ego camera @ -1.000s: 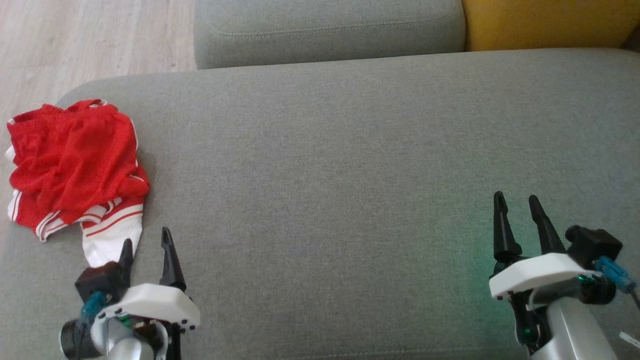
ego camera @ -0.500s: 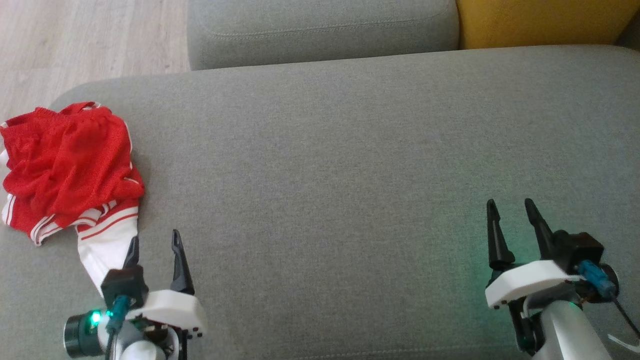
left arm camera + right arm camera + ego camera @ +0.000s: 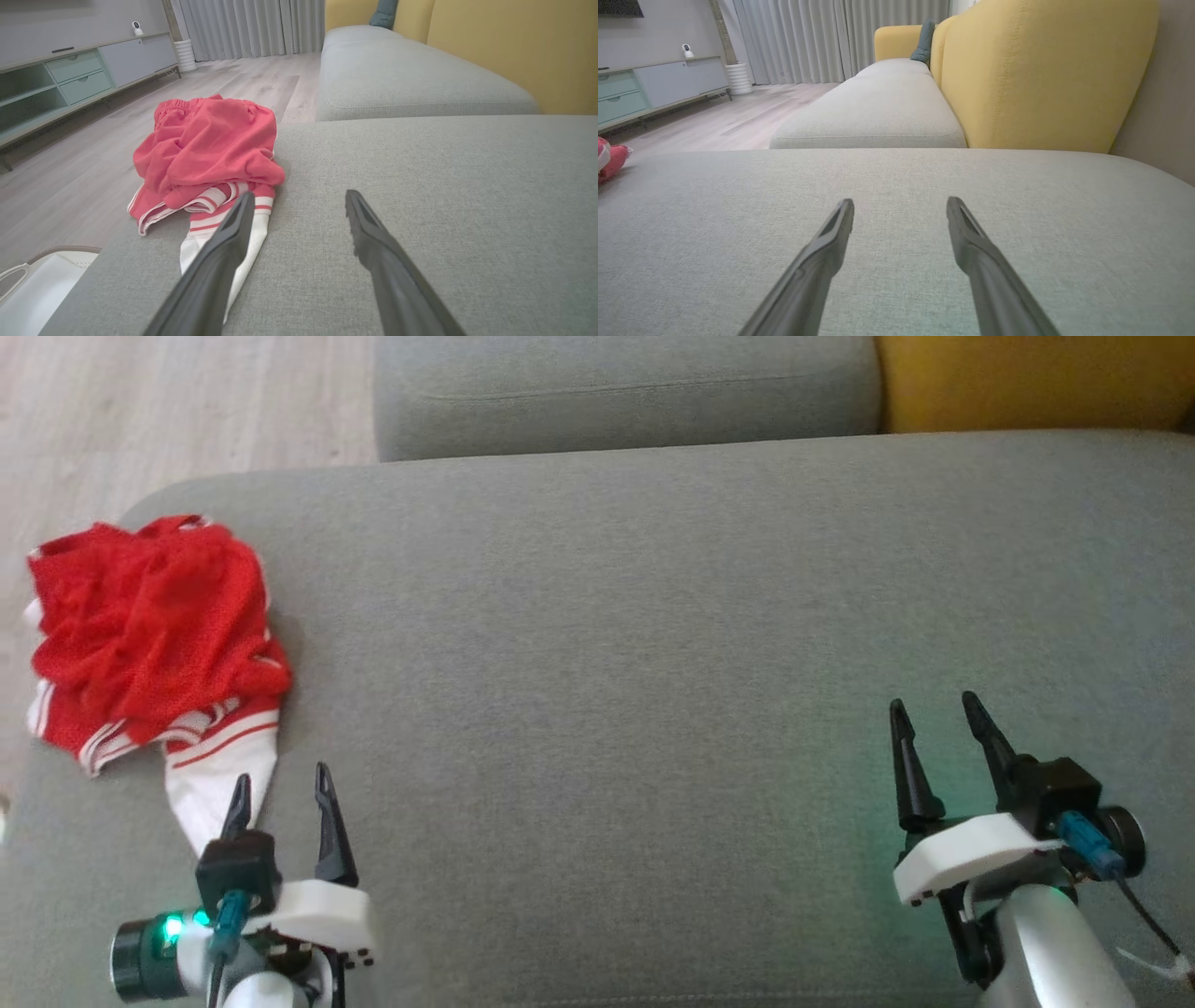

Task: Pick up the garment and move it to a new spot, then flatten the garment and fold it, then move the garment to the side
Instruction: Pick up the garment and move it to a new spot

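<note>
The garment (image 3: 149,635), red mesh shorts with white stripes, was seen lying in a crumpled heap on the grey sofa seat (image 3: 653,644). It lay ahead of the left claw (image 3: 281,775) and to its left, at the seat's rounded corner beside the wooden floor (image 3: 140,411). Its long axis was laid roughly along the line in which that claw pointed, leaning a little to the left. The gathered waistband was turned away from the claw, at the far end, and a white, red-striped leg end was stretched back toward the claw. The tip of that white end was found just beside the claw's left finger (image 3: 222,254). In the left wrist view the finger was seen crossing over it, and whether cloth was touched could not be told. The left claw was held open, with nothing seen between its spread fingers but bare seat cloth and part of the white leg end.

The right claw (image 3: 934,700) was likewise held open and empty, some way above the seat and well apart from the garment, which was seen far off to its left. Ahead of the right claw a second grey cushion (image 3: 878,107) was set, with a yellow backrest (image 3: 1041,74) to that claw's right. Beyond the garment, as viewed from the left claw, a low cabinet (image 3: 70,70) and grey curtains (image 3: 261,23) were seen.
</note>
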You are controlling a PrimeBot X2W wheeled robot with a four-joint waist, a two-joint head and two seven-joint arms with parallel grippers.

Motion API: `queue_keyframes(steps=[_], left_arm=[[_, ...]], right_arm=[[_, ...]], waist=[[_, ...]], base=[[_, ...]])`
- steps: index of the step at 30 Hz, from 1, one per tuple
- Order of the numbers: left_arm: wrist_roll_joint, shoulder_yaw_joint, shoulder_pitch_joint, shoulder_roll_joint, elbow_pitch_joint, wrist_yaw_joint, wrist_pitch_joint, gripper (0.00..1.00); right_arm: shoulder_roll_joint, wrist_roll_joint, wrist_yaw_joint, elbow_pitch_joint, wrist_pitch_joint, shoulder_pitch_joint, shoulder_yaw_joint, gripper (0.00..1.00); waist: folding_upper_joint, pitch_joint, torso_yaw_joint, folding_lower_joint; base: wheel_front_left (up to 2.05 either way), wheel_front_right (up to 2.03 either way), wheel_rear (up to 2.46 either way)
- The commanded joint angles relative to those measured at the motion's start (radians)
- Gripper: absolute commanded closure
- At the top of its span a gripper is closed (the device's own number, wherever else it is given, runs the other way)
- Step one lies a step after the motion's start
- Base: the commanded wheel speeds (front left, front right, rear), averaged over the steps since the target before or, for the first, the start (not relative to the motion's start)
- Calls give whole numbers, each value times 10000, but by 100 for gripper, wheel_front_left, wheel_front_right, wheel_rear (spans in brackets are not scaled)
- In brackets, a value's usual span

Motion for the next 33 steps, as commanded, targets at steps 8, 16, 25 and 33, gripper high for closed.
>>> queue_keyframes(steps=[8,16,25,33], left_arm=[[178,321,-119,-25,-430,-179,-126,0],[230,551,204,33,-651,-299,-126,0],[176,1146,771,100,-823,-185,-126,0],[-129,1317,770,-55,-1091,87,-126,0]], right_arm=[[2,166,75,-260,-120,-275,670,0],[5,508,75,-227,-120,-137,1104,0],[6,774,75,-164,-120,-181,1550,0],[6,646,75,-265,-120,-450,1617,0]], waist=[[0,-90,1692,0],[0,-307,3486,0],[0,-333,4586,0],[0,254,4607,0]], base=[[0,0,0],[0,0,0],[0,0,0],[0,0,0]])
